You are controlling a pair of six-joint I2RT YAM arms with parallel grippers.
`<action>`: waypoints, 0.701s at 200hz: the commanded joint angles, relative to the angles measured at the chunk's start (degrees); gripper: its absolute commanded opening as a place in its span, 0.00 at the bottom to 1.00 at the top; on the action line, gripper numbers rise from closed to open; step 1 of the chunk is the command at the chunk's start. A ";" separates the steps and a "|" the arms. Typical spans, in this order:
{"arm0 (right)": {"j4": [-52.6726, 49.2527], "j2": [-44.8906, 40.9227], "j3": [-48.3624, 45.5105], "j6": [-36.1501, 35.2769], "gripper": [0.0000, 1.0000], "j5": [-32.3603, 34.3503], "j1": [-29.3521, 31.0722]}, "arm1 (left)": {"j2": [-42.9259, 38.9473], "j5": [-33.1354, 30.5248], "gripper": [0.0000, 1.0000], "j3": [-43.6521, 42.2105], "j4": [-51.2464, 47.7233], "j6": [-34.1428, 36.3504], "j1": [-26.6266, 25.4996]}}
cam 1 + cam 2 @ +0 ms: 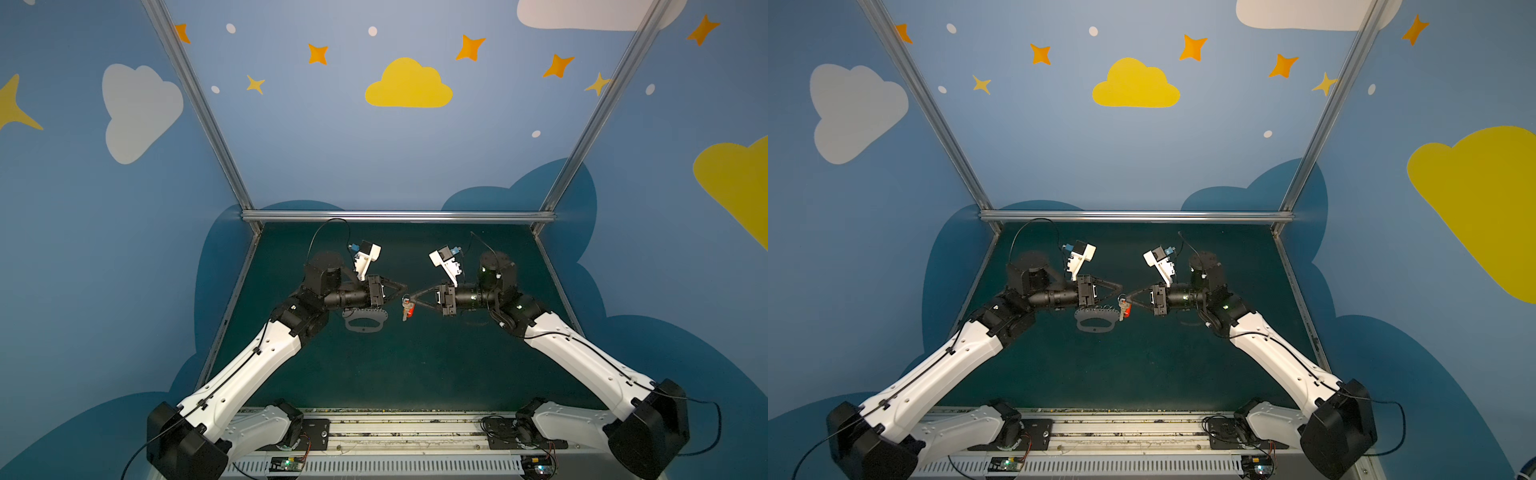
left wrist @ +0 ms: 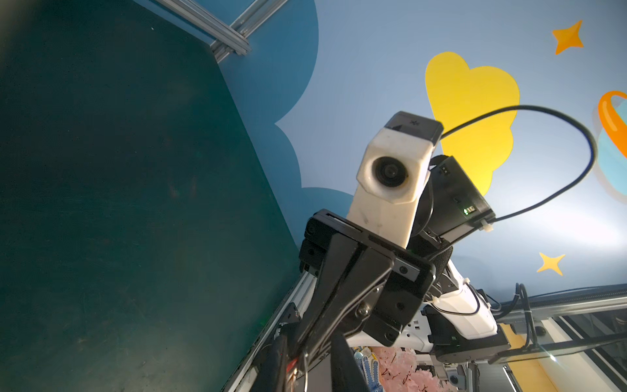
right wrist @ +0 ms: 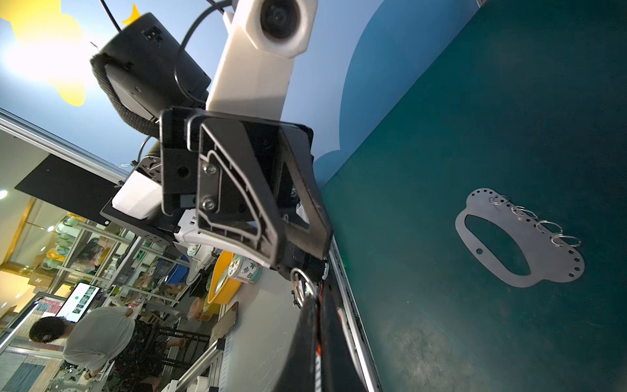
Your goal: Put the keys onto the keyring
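On the green table [image 1: 415,365] a flat grey plate [image 3: 549,258] is laid, and four keyrings [image 3: 566,241] are lined along its holed edge. Just beyond it and higher up, the keys [image 1: 408,311], a silver key with a red tag, are hung from a keyring [image 3: 300,286]. That ring is pinched in the closed right gripper [image 1: 412,300]. The left gripper [image 1: 403,287] is brought tip to tip with it, its jaws set narrowly apart about the ring. Whether the ring is gripped there cannot be told.

Top views overlook the table [image 1: 395,365]; wrist views face each other.
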 commanded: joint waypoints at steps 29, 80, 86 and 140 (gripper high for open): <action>-1.14 -0.18 1.32 -1.49 0.00 1.00 0.36 | 0.90 1.77 0.21 2.86 -1.37 2.31 -0.94; -3.48 -1.05 1.76 -3.17 0.00 3.00 0.35 | -0.44 -3.67 0.32 3.84 -8.49 6.62 -0.96; -3.37 -1.10 1.76 -3.10 0.00 2.73 0.35 | -0.50 -3.82 0.33 3.76 -8.60 6.67 -0.95; -3.26 -1.19 1.92 -2.98 0.00 2.69 0.70 | 0.72 -2.37 0.28 4.16 -8.39 6.49 -1.30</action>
